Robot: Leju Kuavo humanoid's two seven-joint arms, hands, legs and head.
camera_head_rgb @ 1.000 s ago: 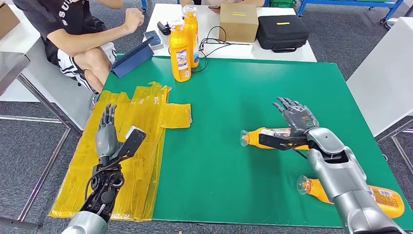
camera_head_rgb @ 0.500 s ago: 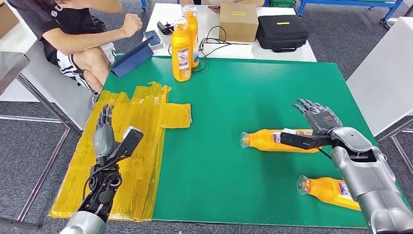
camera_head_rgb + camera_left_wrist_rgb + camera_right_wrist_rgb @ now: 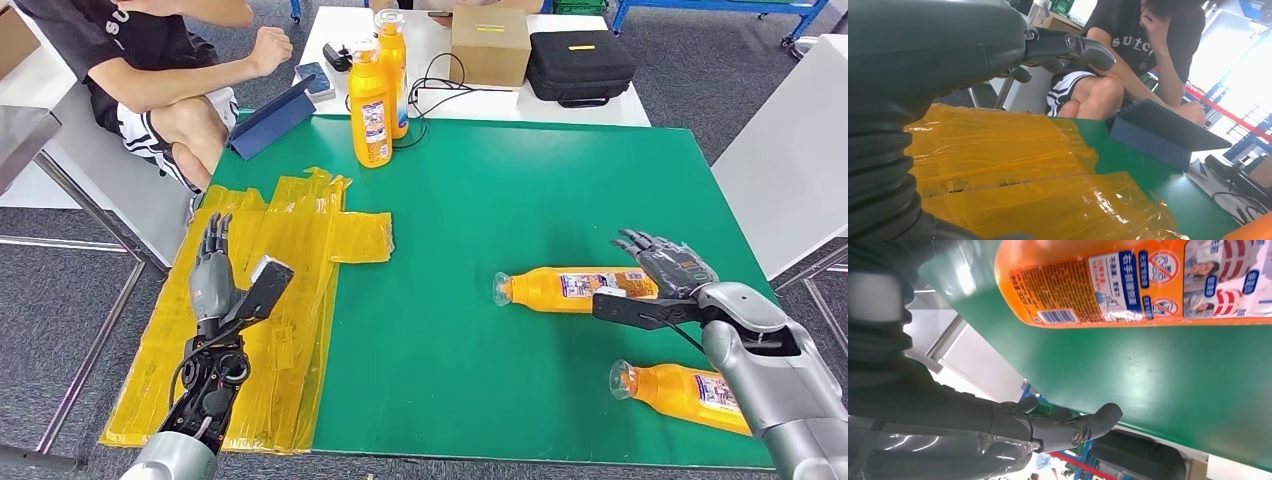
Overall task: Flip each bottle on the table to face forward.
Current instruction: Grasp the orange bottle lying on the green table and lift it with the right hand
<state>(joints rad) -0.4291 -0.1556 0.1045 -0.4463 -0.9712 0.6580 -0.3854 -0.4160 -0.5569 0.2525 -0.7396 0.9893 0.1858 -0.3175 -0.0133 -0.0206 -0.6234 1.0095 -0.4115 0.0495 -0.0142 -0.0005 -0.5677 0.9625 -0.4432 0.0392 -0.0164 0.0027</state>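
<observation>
Since the earlier frames, the right hand point(image 3: 668, 272) has drawn back off the lying orange bottle point(image 3: 570, 289) toward the lower right; its fingers are spread, holding nothing, just beside the bottle's base. That bottle lies on its side at centre right of the green table point(image 3: 500, 200), label up, clear cap pointing left. A second lying bottle point(image 3: 675, 393) sits at lower right. Two upright bottles point(image 3: 371, 105) stand at the upper centre edge. At lower left, the left hand point(image 3: 215, 280) hovers over yellow taped sheeting point(image 3: 300, 240), fingers straight and apart, empty.
</observation>
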